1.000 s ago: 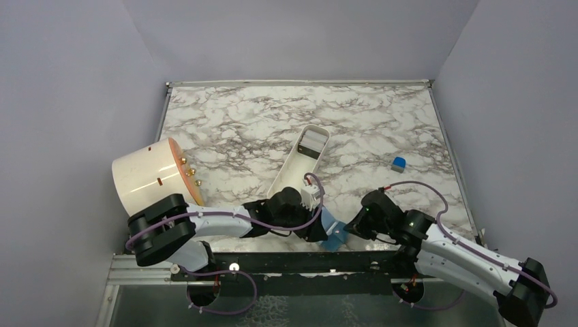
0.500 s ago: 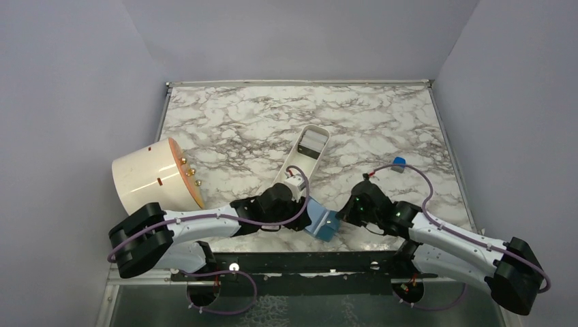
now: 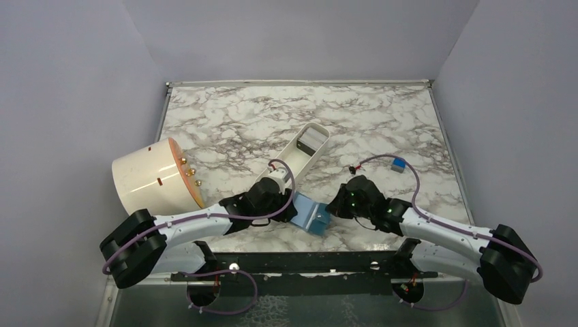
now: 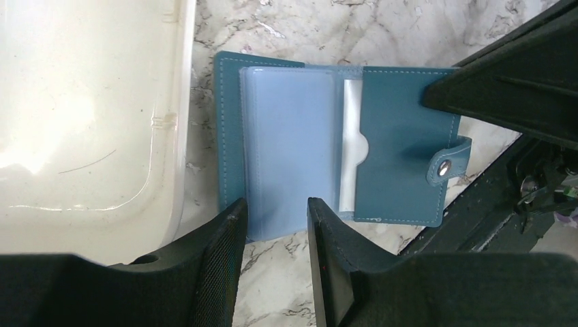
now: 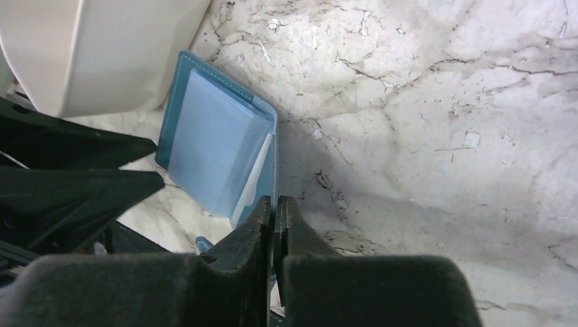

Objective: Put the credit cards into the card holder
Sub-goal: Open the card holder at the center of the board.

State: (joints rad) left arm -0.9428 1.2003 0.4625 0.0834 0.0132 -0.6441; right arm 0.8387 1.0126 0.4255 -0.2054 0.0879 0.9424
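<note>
The teal-blue card holder [image 3: 310, 214] lies open on the marble between both arms. Its light blue pockets [image 4: 286, 143] face up, and the cover flap with the snap tab [image 4: 446, 167] is to the right. My right gripper [image 5: 275, 201] is shut on the thin edge of that cover [image 5: 271, 146]. My left gripper [image 4: 276, 204] is open, its tips at the near edge of the pockets, with that edge reaching in between the fingers. Pale credit cards [image 3: 314, 141] lie at the far end of the white tray.
The long white tray [image 3: 297, 163] runs diagonally just left of the holder, its wall [image 4: 88, 102] close to my left fingers. A cream cylinder [image 3: 150, 177] lies on its side at the left. A small blue cube [image 3: 399, 163] sits at the right.
Both grippers and the card holder have moved away from the table's near edge, up and to the left. The right jaws have closed on the cover.
</note>
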